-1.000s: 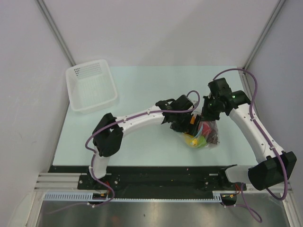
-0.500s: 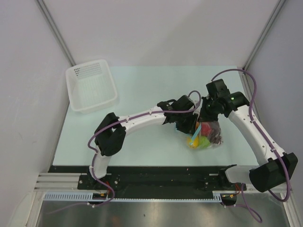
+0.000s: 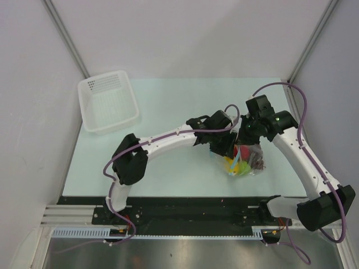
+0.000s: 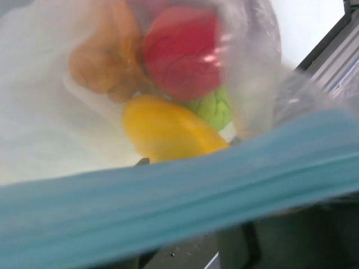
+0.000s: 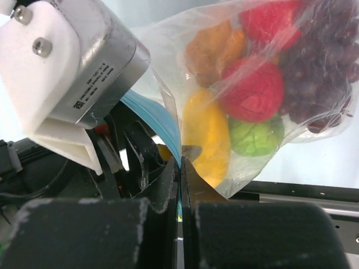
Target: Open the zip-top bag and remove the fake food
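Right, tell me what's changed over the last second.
The left gripper edged away from the bases, toward the right gripper, and the teal zip strip of the small clear crinkly zip-top bag came into overhead view between them. The right jaws are shut on that strip. The colourful plastic toy foods remain inside the bag; the white perforated plastic basket hasn't moved.
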`<action>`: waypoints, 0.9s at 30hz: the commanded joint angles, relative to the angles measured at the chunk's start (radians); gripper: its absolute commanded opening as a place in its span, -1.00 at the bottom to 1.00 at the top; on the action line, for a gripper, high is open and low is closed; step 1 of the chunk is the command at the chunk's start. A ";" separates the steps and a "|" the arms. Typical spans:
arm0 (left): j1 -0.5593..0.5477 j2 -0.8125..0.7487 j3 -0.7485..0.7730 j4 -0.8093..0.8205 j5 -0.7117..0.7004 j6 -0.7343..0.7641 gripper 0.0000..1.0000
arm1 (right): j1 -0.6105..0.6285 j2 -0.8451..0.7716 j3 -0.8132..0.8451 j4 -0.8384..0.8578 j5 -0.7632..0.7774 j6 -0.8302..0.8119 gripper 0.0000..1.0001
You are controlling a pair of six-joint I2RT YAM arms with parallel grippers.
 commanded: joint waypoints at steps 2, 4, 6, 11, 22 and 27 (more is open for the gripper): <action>-0.004 -0.009 -0.040 0.021 0.017 -0.012 0.13 | 0.004 -0.030 -0.007 0.028 -0.010 0.014 -1.00; -0.005 0.018 -0.037 0.025 0.036 -0.012 0.53 | 0.002 -0.032 -0.013 0.030 -0.010 0.017 -1.00; -0.010 0.035 -0.018 0.019 0.051 -0.011 0.75 | 0.002 -0.033 -0.022 0.033 -0.020 0.024 -1.00; -0.013 0.075 -0.053 0.099 0.091 -0.050 0.91 | 0.004 -0.036 -0.056 0.047 -0.020 0.034 -1.00; -0.008 0.031 -0.096 0.177 0.030 -0.040 -0.03 | 0.005 -0.055 -0.110 0.065 -0.004 0.036 -1.00; -0.008 -0.041 -0.098 0.153 -0.024 -0.005 -0.53 | 0.004 -0.069 -0.116 0.063 0.017 0.030 -1.00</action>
